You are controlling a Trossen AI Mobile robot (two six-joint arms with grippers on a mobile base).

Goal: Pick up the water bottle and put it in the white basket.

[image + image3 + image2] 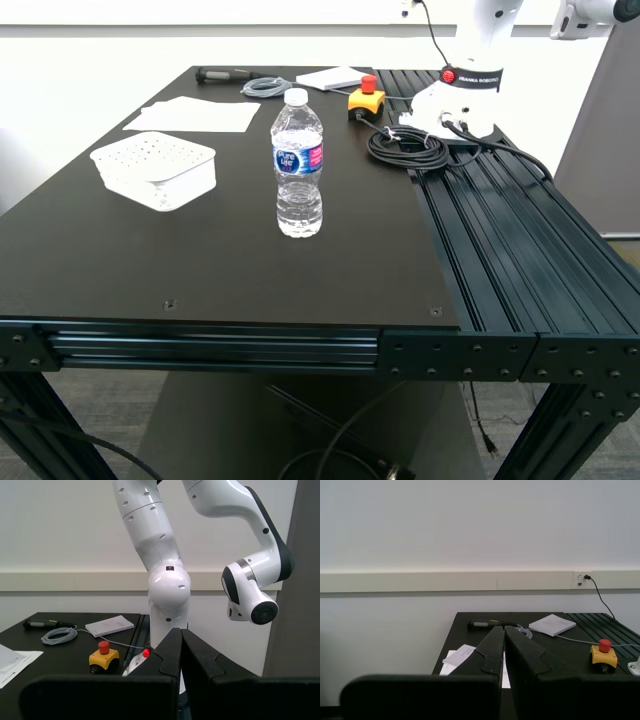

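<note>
The water bottle (298,165), clear and ribbed with a white cap and a blue and pink label, stands upright near the middle of the black table (200,270). Toward the exterior view's left of it sits the white basket (155,170), low, with rows of small holes. Neither shows in the wrist views. My first gripper (504,630) is shut with nothing between its fingers, held above the table's near side and facing the far wall. Shut and empty as well, my second gripper (181,631) faces a white robot arm. Neither gripper appears in the exterior view.
White paper sheets (195,115), a black tool (225,74), a coiled grey cable (266,87), a white booklet (332,77) and a yellow emergency-stop box (366,99) lie at the table's far side. Black coiled cable (408,148) and another white robot's base (455,100) stand at the exterior view's right.
</note>
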